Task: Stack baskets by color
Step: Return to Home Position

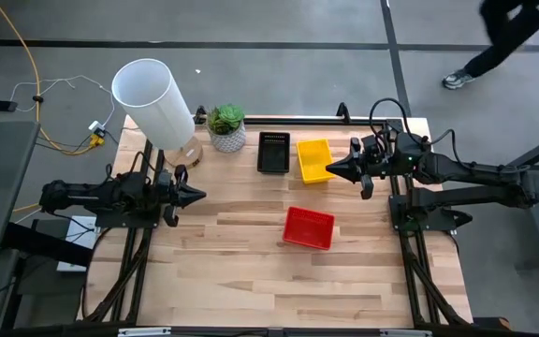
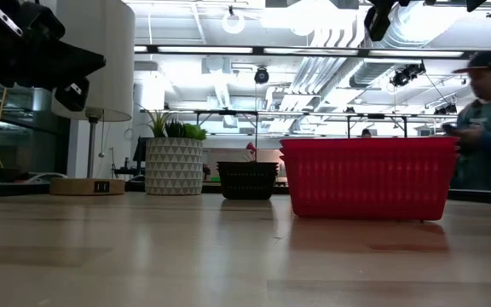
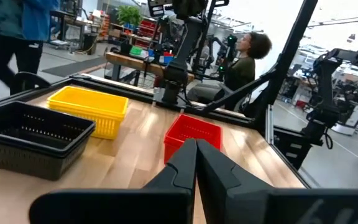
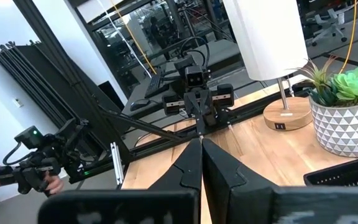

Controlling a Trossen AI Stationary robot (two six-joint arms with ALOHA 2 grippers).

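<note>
Three stacks of baskets rest flat on the wooden table [image 1: 251, 271]: a black stack [image 1: 273, 152] at the far middle, a yellow stack [image 1: 314, 160] beside it on its right, and a red stack [image 1: 308, 227] nearer the table's middle. My left gripper [image 1: 200, 195] hovers shut near the table's left edge, pointing level toward the right, holding nothing. My right gripper [image 1: 331, 169] is shut too. It hangs over the right part of the yellow stack and points level toward the left. The left wrist view shows the black stack [image 3: 30, 134], yellow stack [image 3: 92, 107] and red stack [image 3: 191, 132].
A white cylindrical lamp [image 1: 153, 101] on a wooden base stands at the far left corner. A white pot with a green plant [image 1: 226, 128] is beside it. A person [image 1: 503, 37] walks past beyond the table's far right. Bare table lies in front of the red stack.
</note>
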